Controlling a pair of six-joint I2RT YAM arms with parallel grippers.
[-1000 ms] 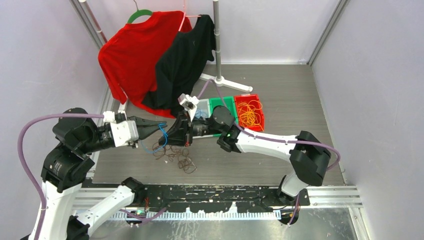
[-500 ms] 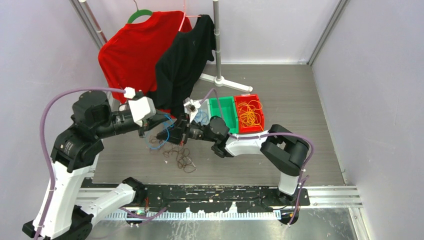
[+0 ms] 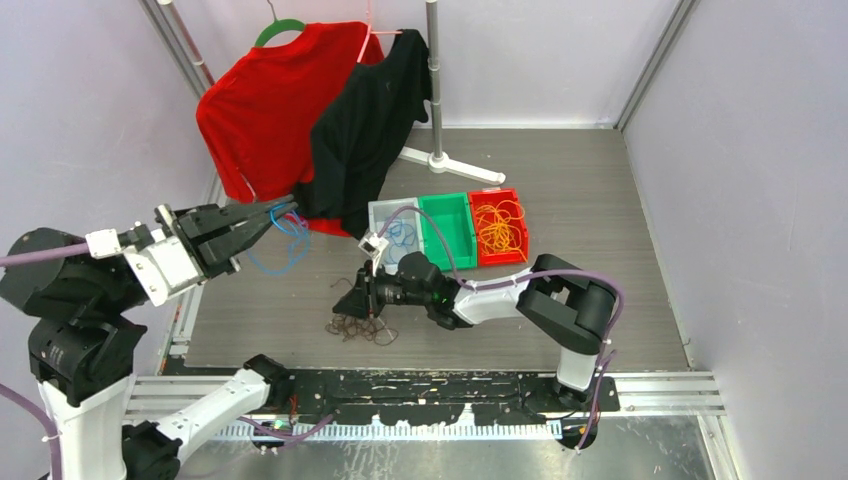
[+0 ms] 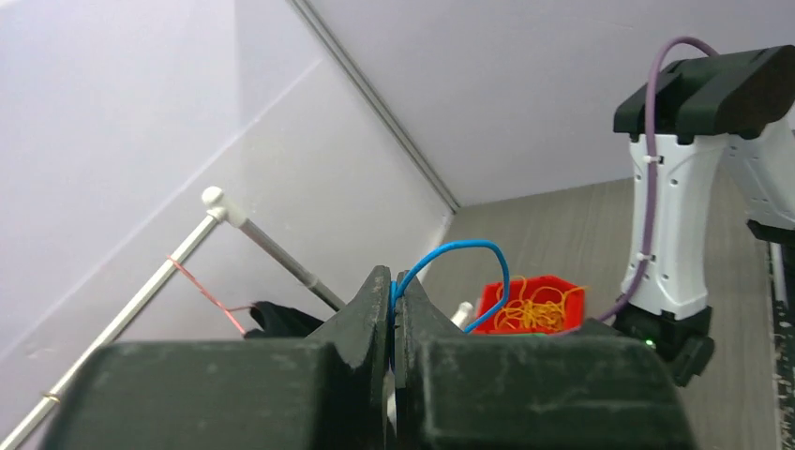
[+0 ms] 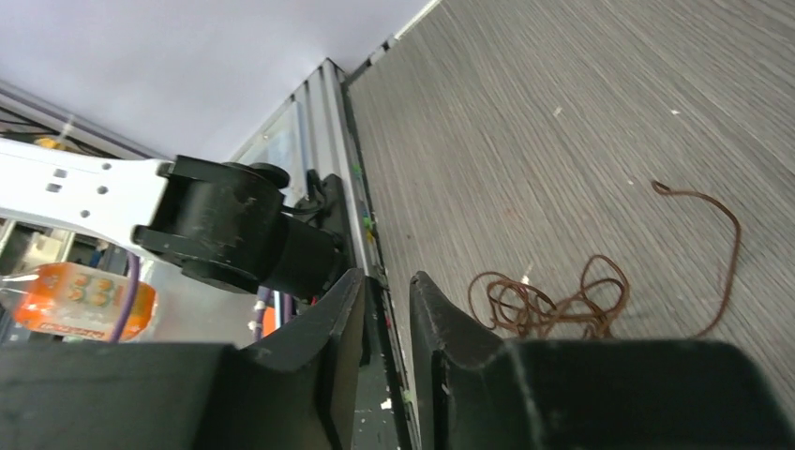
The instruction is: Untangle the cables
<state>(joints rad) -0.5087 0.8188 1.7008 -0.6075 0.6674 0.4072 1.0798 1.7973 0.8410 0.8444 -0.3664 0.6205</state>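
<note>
My left gripper [image 3: 284, 210] is raised at the left and shut on a thin blue cable [image 3: 297, 240] that hangs below it in loops. In the left wrist view the jaws [image 4: 392, 279] pinch the blue cable [image 4: 469, 247], which arches out to the right. A dark brown cable bunch [image 3: 364, 327] lies on the table. My right gripper [image 3: 343, 305] sits low beside it, jaws slightly apart and empty. The right wrist view shows the brown cable [image 5: 562, 298] on the table to the right of its gripper [image 5: 386, 281]. Yellow-orange cables [image 3: 497, 228] fill the red bin.
Three bins stand mid-table: a grey one [image 3: 380, 210] holding blue cables, a green one [image 3: 447, 228] and a red one [image 3: 487, 196]. A red shirt [image 3: 262, 110] and a black shirt [image 3: 370, 120] hang on a rack [image 3: 436, 80] at the back.
My left gripper has pulled up and to the left with the blue cable, clear of the brown bunch. My right gripper has dropped to the table beside the brown cables.
</note>
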